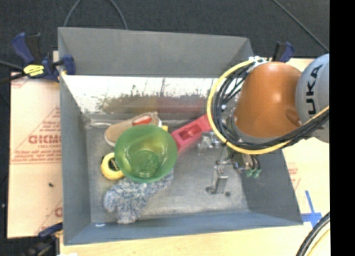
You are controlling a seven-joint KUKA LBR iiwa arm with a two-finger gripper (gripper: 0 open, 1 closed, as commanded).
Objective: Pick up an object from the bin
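From my seat, nothing is picked yet. The nearest candidate is the pink plastic tool (190, 131), which lies slanted on the floor of the bin (155, 55). Its upper end points toward the arm and its lower end tucks in beside the green cup (145, 152).

The claw (219, 182) hangs over bare floor in the bin's right half, just below and to the right of that pink piece and not touching it. The claw looks released, though the wrist's orange cover (266, 99) and its looped cables (219, 96) hide much of it from this angle. I see nothing carried in it.

The green cup stands mouth up near the middle and partly covers its neighbours:
- A yellow round thing (110, 167) peeks out at its left edge.
- A blue-and-white cloth (130, 196) sprawls from under its lower rim toward the front wall.
- A beige item with a red patch (119, 131), possibly a small shoe, lies behind it.

I judge the pink tool the easier pick, since it is closest, lies flat and has open floor on the arm's side. The left-hand things crowd together and would likely shift one another if grabbed.
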